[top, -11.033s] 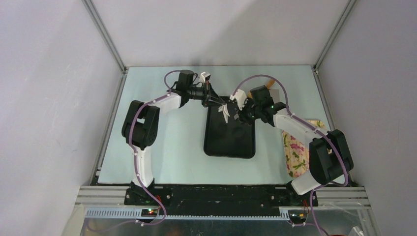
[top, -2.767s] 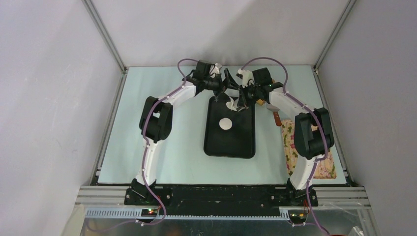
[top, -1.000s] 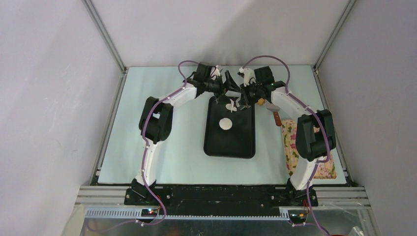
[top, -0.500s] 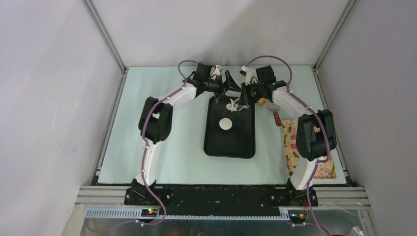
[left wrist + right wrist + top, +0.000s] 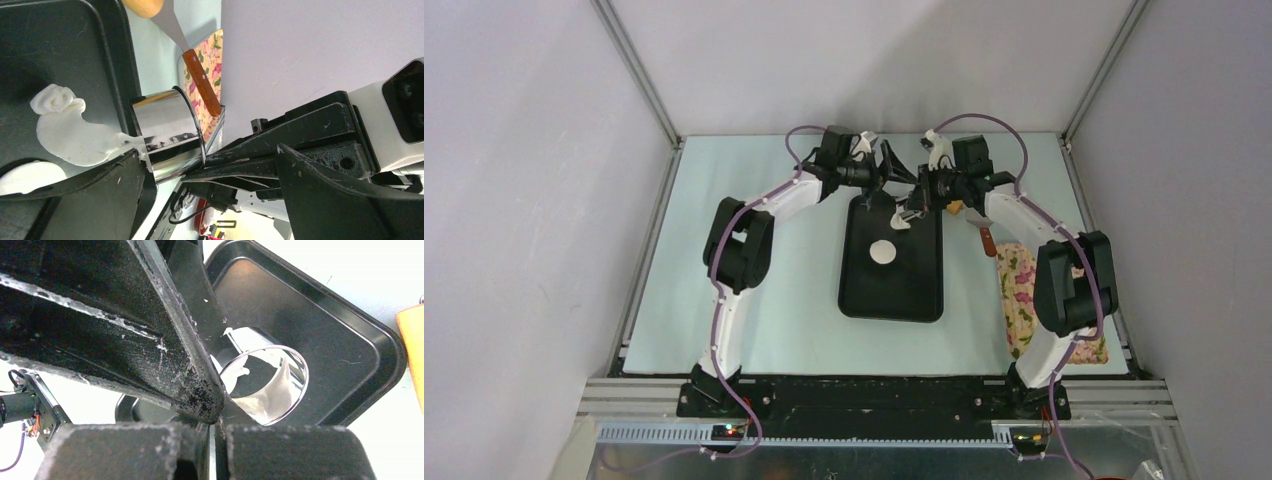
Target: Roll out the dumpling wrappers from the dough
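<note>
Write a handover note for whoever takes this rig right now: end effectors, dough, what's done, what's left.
The left end effector is open and empty, by the far end of the black tray.
The right end effector is shut on the steel cup, also at the tray's far end.
Dough: one cut round lies flat mid-tray. The leftover scrap hangs from the cup, with a strand stuck to its rim.
Done: one wrapper cut.
Left: probably free the cup from the scrap, then re-roll the scrap and cut more.
</note>
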Robot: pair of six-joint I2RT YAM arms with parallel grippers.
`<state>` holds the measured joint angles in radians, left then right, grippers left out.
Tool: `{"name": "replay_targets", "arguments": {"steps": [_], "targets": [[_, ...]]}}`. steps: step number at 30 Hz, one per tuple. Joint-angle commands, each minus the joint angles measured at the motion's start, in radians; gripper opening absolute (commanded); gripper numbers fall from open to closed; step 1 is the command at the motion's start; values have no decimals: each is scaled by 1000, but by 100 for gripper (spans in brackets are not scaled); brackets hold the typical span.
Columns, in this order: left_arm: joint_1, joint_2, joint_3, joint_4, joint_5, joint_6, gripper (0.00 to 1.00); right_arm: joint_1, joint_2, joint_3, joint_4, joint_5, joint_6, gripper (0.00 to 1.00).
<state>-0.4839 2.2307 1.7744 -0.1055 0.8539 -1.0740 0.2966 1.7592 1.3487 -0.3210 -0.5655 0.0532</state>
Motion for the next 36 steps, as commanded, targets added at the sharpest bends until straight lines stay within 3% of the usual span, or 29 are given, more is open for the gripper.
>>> {"name": "replay_targets", "arguments": {"steps": [1,9,24,32,36], "targets": [[-33,-76,-23,58,88,-21,99,4,-70,-7,136,-40,10,0],[-47,-86,-60,96,97,-47,99,21,-59,-14,151,-46,-16,0],[-49,-122,-63,140,122,-90,99,61,-8,-6,-38,18,-180,0],[-27,-126,-78,221,132,-148,99,58,-88,-10,-59,54,-253,0],[-21,-127,-104,222,120,-143,99,61,-143,4,-113,75,-387,0]]}}
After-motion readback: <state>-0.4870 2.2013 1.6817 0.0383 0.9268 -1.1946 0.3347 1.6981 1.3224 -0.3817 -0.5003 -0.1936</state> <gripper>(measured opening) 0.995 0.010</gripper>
